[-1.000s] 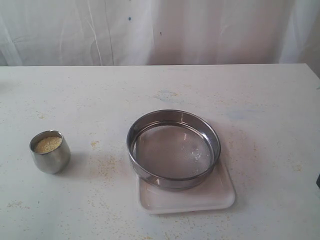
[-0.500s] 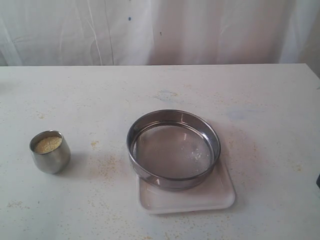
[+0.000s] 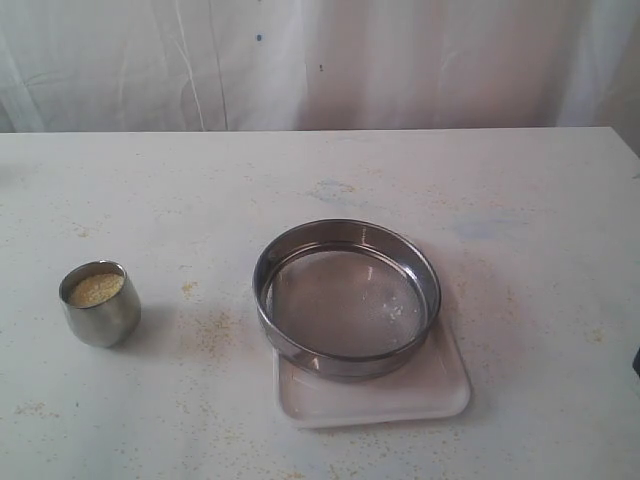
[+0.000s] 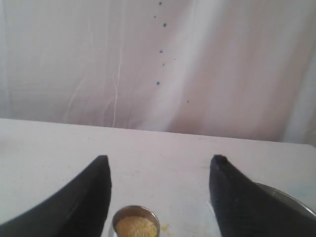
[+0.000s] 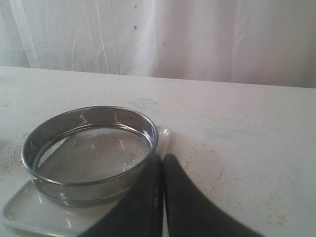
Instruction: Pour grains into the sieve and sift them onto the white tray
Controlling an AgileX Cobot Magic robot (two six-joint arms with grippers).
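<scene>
Yellowish-tan grains [image 3: 96, 289] fill the small steel cup [image 3: 100, 320], frame left; left fingers [image 4: 74, 207] gape wide, right fingers [image 5: 187, 197] pressed together.

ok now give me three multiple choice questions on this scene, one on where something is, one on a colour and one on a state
1. Where does the sieve rest?
A. on the bare table top, apart from everything else
B. on the white tray
C. leaning against the back curtain

2. What colour are the grains in the steel cup?
A. dark brown
B. green
C. yellowish-tan

3. How does the left gripper stand?
A. open, holding nothing
B. shut on a spoon
C. shut on nothing

Answers:
1 B: the tray's white rim shows under and in front of the sieve.
2 C: both the exterior and the left wrist view show a yellowish-tan fill in the cup.
3 A: in the left wrist view its jaws stand wide apart with nothing clamped between them.
</scene>
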